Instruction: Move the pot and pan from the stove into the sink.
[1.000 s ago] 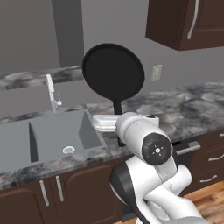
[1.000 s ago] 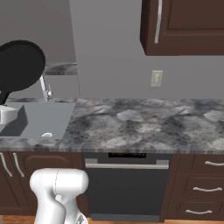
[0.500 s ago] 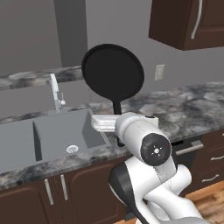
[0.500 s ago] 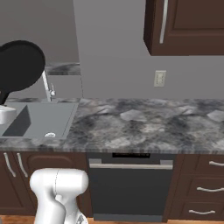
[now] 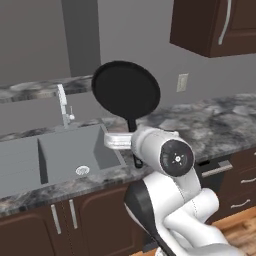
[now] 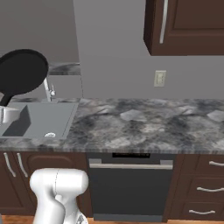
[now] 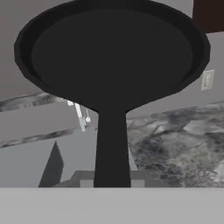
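The pincer (image 7: 112,181) is closed on the handle of the pan (image 5: 126,90), one fingertip on each side, with the dish standing upright above it, so the pan rides clear of the table (image 5: 215,120) while carried. It hangs over the right edge of the sink (image 5: 60,155), near the faucet (image 5: 63,104), likely ready to lower in.

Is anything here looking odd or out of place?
The pan stands out: it is held up in the air by its handle, tipped on edge so its round face shows, beside the sink rather than lying flat. Nothing looks spilled or broken.
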